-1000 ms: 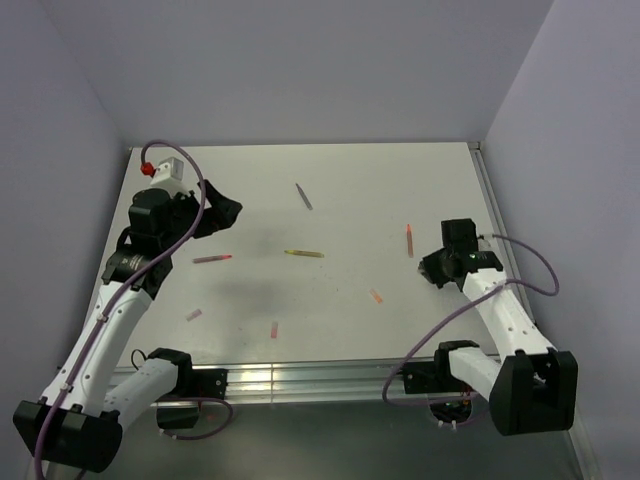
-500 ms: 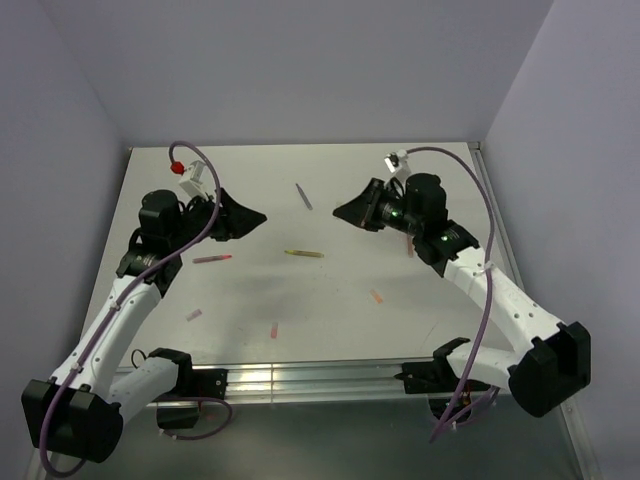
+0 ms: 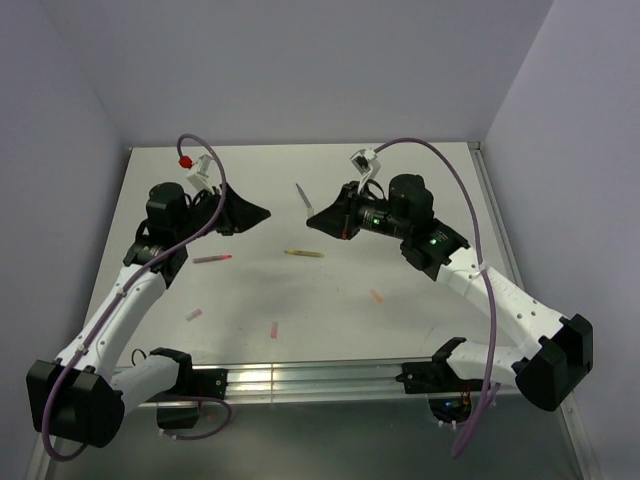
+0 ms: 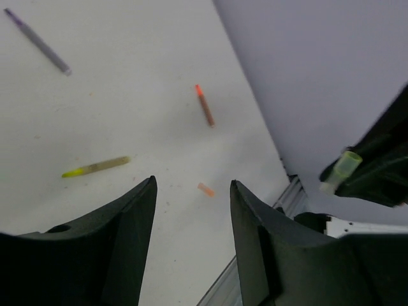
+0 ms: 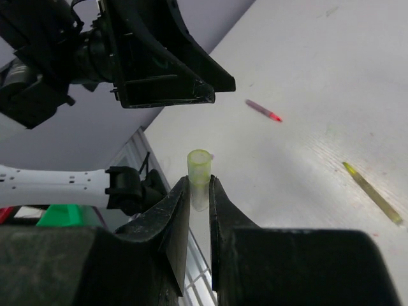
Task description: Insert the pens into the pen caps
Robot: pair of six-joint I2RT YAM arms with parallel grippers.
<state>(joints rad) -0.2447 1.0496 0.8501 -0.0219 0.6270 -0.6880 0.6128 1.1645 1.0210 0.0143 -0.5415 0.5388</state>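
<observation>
Swinging up from a folded pose low at the right side, the right arm (image 3: pixel 480 285) is now stretching across the bench (image 3: pixel 420 175) toward the middle, and the left arm (image 3: pixel 125 305) is leaning further inward too, so the two are facing each other in the air above the bench centre. That is reading as a hand-off pose for a mid-air insertion, though only half of the pair is in place. The right claw (image 5: pixel 199 183) is clamping the lower end of the yellow cap (image 5: pixel 199 162), which is standing up out of the fingertips with its open mouth free and pointing toward the other arm. The left claw (image 4: pixel 192 185) is hanging with its fingers spread and nothing between them, so a pen is probably wanted there first. The yellow pen (image 3: pixel 303 253) is lying flat on the bench, below and roughly between the two claws and touching neither; it is likely the match for the held cap. The grey pen (image 3: pixel 303 196) is lying farther back, the pink pen (image 3: pixel 212 259) under the left arm, and the orange pen (image 4: pixel 204 106) off to the right. The orange cap (image 3: pixel 376 296) is sitting loose on the bench, well apart from both claws.
</observation>
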